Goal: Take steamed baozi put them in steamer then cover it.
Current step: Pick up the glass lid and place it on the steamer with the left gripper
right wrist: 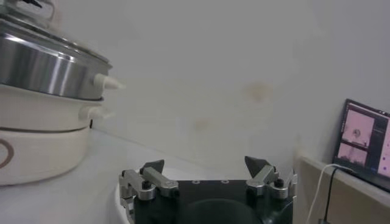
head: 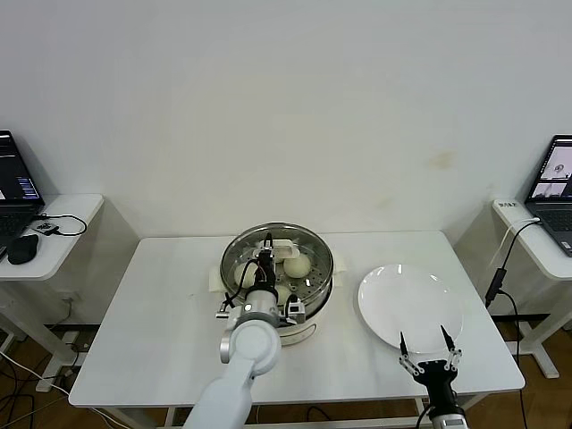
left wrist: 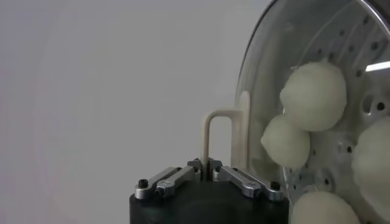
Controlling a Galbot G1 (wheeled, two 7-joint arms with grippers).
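Left wrist view: left gripper [left wrist: 208, 165] clamped on the lid [left wrist: 256, 103] handle [left wrist: 220, 137], lid over the steamer [head: 277, 268].
Glass lid looks rigid, breakable and slick; that handle seems the only sound hold. Baozi [head: 297, 264] sit inside. Right gripper [head: 429, 347] waits spread by the plate [head: 411, 304].

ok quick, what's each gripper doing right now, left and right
Left gripper: shut on the lid handle, over the steamer.
Right gripper: open, empty, by the white plate.
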